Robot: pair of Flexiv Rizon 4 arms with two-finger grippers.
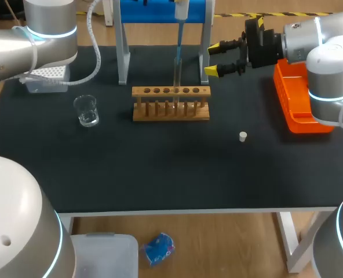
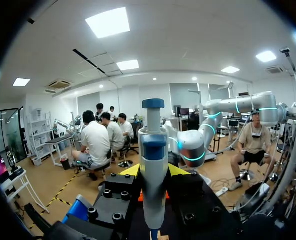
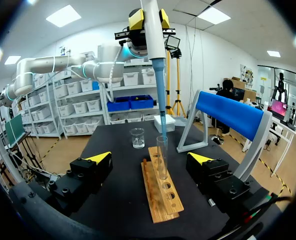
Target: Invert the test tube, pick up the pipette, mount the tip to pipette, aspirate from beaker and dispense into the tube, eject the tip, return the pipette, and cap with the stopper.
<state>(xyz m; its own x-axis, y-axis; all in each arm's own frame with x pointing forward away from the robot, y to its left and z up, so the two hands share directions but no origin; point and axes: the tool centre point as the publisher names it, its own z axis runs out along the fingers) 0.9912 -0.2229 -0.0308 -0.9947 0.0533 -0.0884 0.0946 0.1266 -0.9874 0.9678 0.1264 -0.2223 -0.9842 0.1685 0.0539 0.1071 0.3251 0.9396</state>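
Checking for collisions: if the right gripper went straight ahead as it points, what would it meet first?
The right gripper would likely meet the tube in the rack first; depth is unclear.

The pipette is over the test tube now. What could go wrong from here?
The tip is at the test tube; a sideways move of the left gripper could tilt the tube or pull it from the rack. The right gripper, jaws open, hangs near the rack and might bump it.

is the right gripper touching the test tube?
Apart. The right wrist view shows the right gripper open, its fingers short of the test tube standing in the rack, a clear gap ahead of them.
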